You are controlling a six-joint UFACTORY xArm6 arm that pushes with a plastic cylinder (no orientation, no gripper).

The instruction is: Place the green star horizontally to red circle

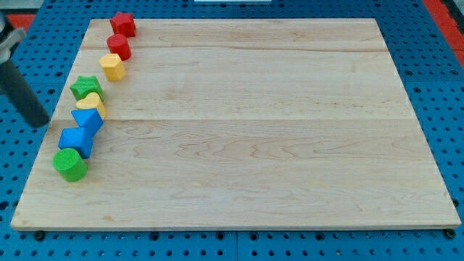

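The green star (pixel 86 88) lies near the board's left edge. The red circle (pixel 118 47) lies above it and to its right, between a red star (pixel 123 24) and a yellow hexagon (pixel 112 66). My tip (pixel 41 123) is off the board's left edge, over the blue pegboard. It is left of and a little below the green star, apart from it and level with the blue triangle (pixel 88 119). It touches no block.
Below the green star, a yellow block (pixel 90 104), the blue triangle, a blue cube (pixel 75 140) and a green circle (pixel 69 164) form a close line down the wooden board's (pixel 254 145) left edge. Blue pegboard (pixel 442 87) surrounds the board.
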